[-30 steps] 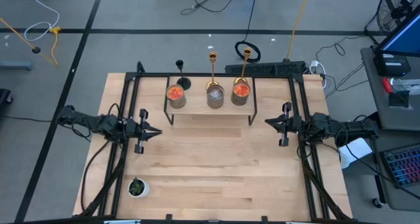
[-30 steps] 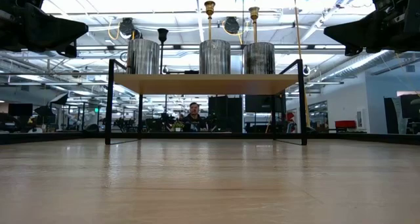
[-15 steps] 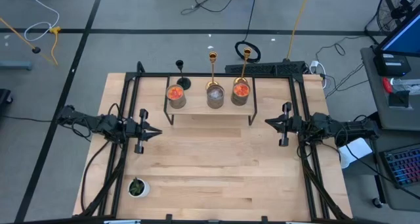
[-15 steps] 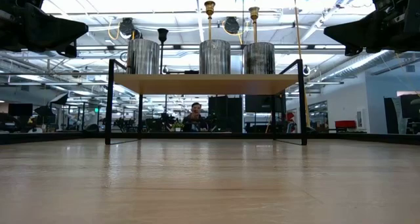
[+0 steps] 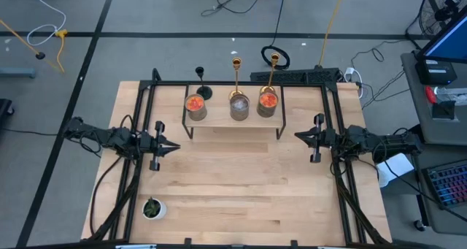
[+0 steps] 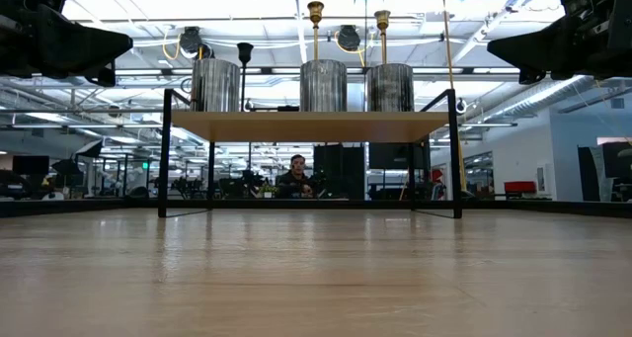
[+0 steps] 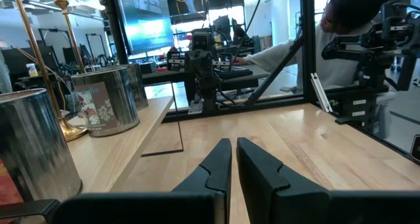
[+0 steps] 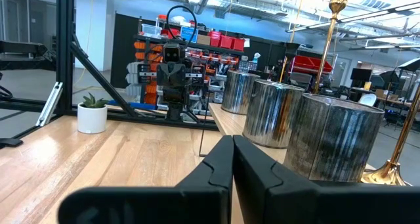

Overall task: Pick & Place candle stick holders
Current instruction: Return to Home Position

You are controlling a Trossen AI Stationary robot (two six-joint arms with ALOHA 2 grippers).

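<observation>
Left pincer (image 5: 174,146) and right pincer (image 5: 298,136), both pressed together, hover mid-left and mid-right over the counter (image 5: 241,198); black candlestick (image 5: 205,93) and gold candlesticks (image 5: 236,62) stand upper centre.

shiny gold metal candlesticks (image 5: 236,75), matt wood table (image 5: 241,187)

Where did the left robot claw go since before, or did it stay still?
No, it stayed put: the left gripper sits just as far left of the shelf as before.
</observation>
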